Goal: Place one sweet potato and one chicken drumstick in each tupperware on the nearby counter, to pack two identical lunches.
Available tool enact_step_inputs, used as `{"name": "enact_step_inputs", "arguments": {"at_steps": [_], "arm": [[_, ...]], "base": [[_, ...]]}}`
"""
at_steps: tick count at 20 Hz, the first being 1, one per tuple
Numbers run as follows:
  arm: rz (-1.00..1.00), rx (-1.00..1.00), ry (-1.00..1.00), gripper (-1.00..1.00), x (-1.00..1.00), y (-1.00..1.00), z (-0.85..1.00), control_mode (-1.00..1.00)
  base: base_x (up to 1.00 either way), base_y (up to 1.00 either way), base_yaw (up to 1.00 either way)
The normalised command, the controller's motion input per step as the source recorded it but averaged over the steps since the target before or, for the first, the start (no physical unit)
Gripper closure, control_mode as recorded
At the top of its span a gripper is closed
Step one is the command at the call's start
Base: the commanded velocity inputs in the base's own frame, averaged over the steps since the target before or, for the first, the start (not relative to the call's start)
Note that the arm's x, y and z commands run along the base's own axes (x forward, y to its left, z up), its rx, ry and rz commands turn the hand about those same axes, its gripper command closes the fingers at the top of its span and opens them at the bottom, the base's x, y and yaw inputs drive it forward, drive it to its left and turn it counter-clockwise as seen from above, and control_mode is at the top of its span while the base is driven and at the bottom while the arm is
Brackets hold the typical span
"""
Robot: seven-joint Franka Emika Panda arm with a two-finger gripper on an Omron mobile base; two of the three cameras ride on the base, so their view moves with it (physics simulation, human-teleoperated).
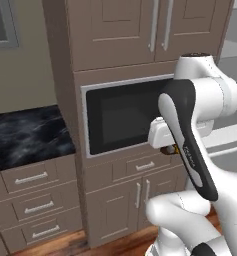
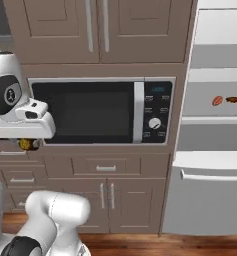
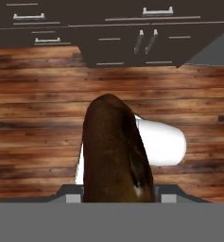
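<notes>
My gripper [image 3: 114, 191] is shut on a dark brown chicken drumstick [image 3: 114, 151] that hides the fingertips and points down at the wooden floor. From the base views the hand hangs in front of the cabinets, with a bit of the drumstick [image 1: 168, 149] showing under it, and the gripper [image 2: 26, 144] is at mid-height beside the microwave. A reddish sweet potato [image 2: 217, 101] and a second dark drumstick [image 2: 235, 101] lie on a grey shelf at the far right. The black marble counter [image 1: 25, 135] is at the left. The tupperwares are out of view.
A built-in microwave [image 2: 102, 111] sits in the tall brown cabinet straight ahead, with drawers and doors [image 2: 106, 195] below it. A grey appliance front with a bar handle [image 2: 210, 176] stands to the right. Wooden floor [image 3: 38, 118] lies below the hand.
</notes>
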Motion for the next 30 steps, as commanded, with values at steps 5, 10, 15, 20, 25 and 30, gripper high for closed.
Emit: {"name": "enact_step_inputs", "arguments": {"at_steps": [5, 10, 15, 20, 25, 30], "arm": [[0.0, 0.0, 0.0, 1.0, 0.0, 0.0, 0.0, 1.0], [0.0, 0.0, 0.0, 1.0, 0.0, 0.0, 0.0, 1.0], [0.0, 0.0, 0.0, 1.0, 0.0, 0.0, 0.0, 1.0], [0.0, 0.0, 0.0, 1.0, 0.0, 0.0, 0.0, 1.0], [0.0, 0.0, 0.0, 1.0, 0.0, 0.0, 0.0, 1.0], [0.0, 0.0, 0.0, 1.0, 0.0, 0.0, 0.0, 1.0]], "base": [[0.0, 1.0, 0.0], [0.0, 1.0, 0.0], [0.11, 1.0, 0.01], [0.48, 1.0, 0.2], [0.43, 1.0, 0.35], [0.08, 1.0, 0.35]]}}
